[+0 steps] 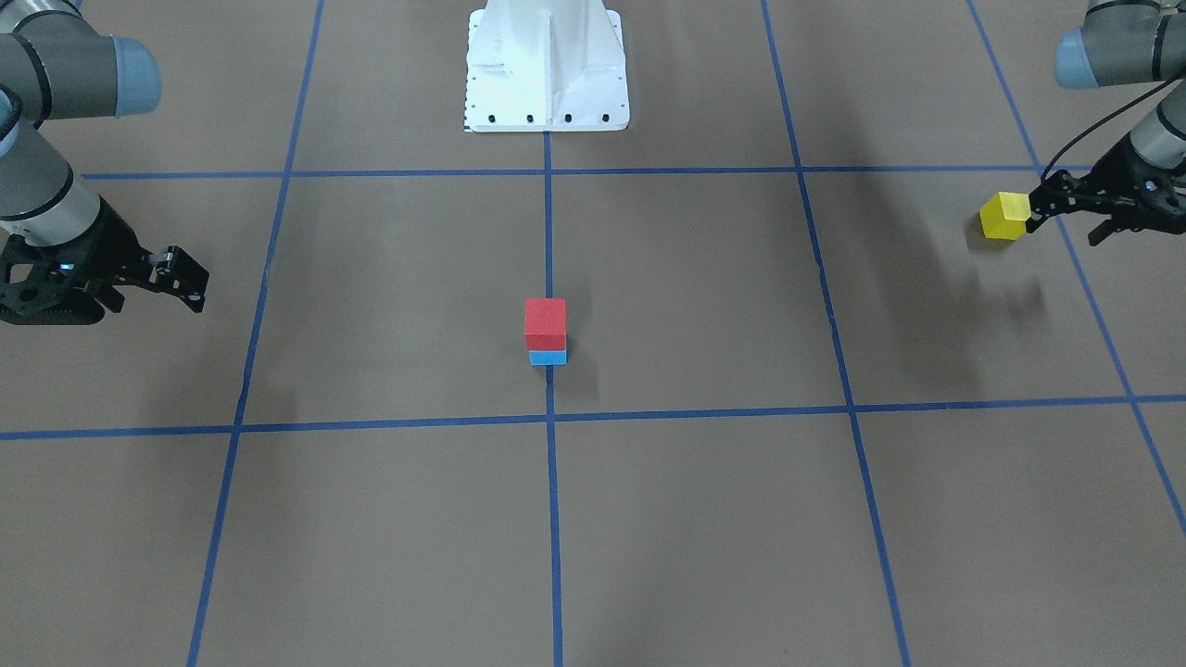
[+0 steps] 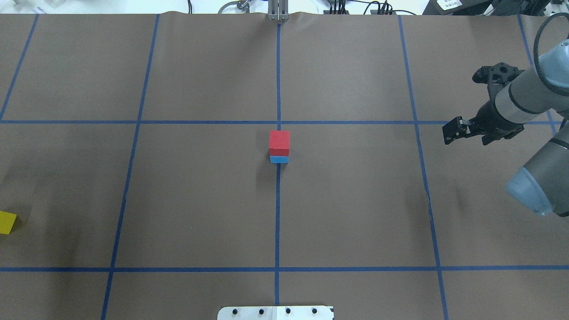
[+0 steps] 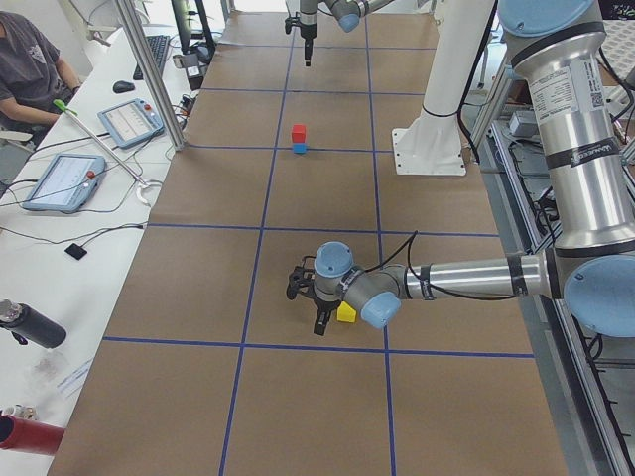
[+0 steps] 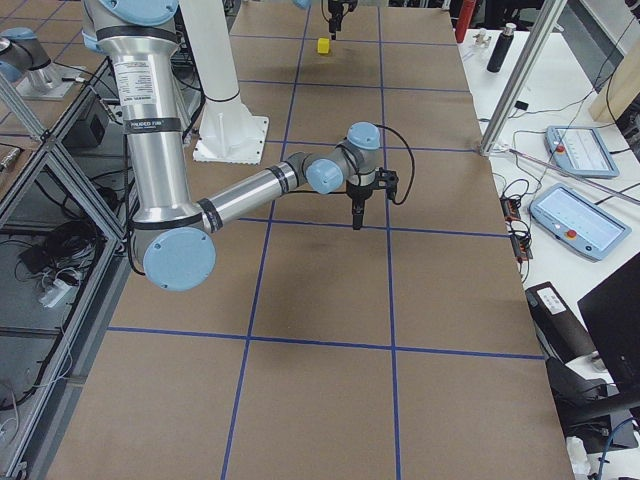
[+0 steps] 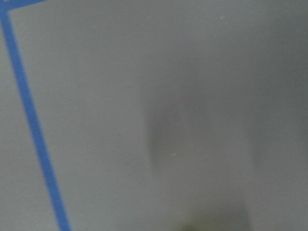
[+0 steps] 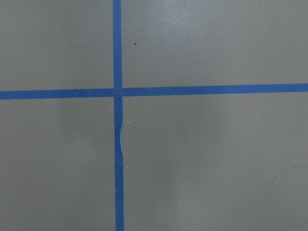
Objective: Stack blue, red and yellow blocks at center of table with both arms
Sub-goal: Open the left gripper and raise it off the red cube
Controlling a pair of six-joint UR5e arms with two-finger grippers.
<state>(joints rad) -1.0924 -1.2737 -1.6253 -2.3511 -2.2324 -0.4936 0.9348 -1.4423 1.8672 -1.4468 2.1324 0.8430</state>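
**2 of 3 stacked, yellow yet to fetch**

Shows the red block seated squarely on the blue block, at the middle of the brown table cover, right on the long blue tape line and well apart from both arms. Counts as 2 layers of 3, by the look of it; needs no touching up, judging from the flush edges.

Leaves only the yellow block. Finds it far out on the robot's left side, lying on the cover, at the very edge of the overhead view. Places the left gripper just beside it and seemingly a little above, jaws spread wide, holding nothing. Catches only a faint yellowish smear at the bottom rim of the left wrist view, so probably not yet lined up over the block. Cannot tell whether a fingertip touches it.

Puts the right gripper off on the opposite side, above bare cover near a tape crossing, jaws spread wide with nothing between them.

Left to do, most likely: close on the yellow block, lift, carry to the middle, set down on the red top, release. Calls for a gentle set-down, with 2 loose blocks underneath.
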